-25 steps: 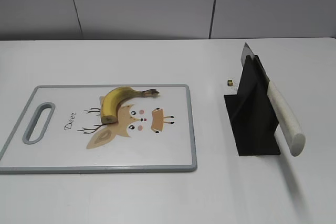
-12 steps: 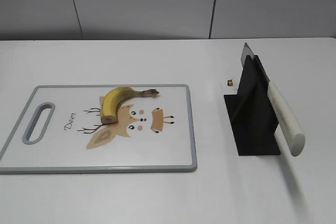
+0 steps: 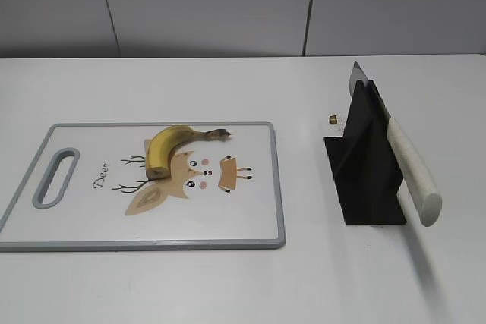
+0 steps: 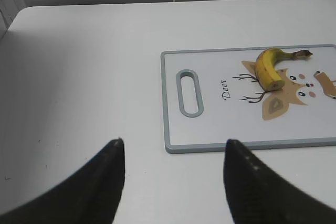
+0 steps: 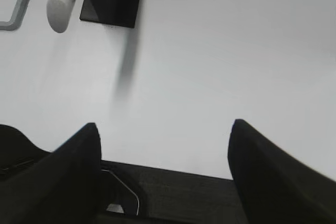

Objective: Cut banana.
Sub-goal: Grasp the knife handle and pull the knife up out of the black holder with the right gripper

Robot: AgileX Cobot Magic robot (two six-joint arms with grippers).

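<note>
A small curved yellow banana lies on the white cutting board over the deer print; it also shows in the left wrist view. A knife with a white handle rests in a black stand; its handle end shows in the right wrist view. My left gripper is open and empty, over bare table near the board's handle end. My right gripper is open and empty, near the table's front edge, well apart from the knife. Neither gripper shows in the exterior view.
A small brass-coloured bit lies on the table behind the stand. The board has a grey rim and a handle slot at its left end. The table's front edge lies right under my right gripper.
</note>
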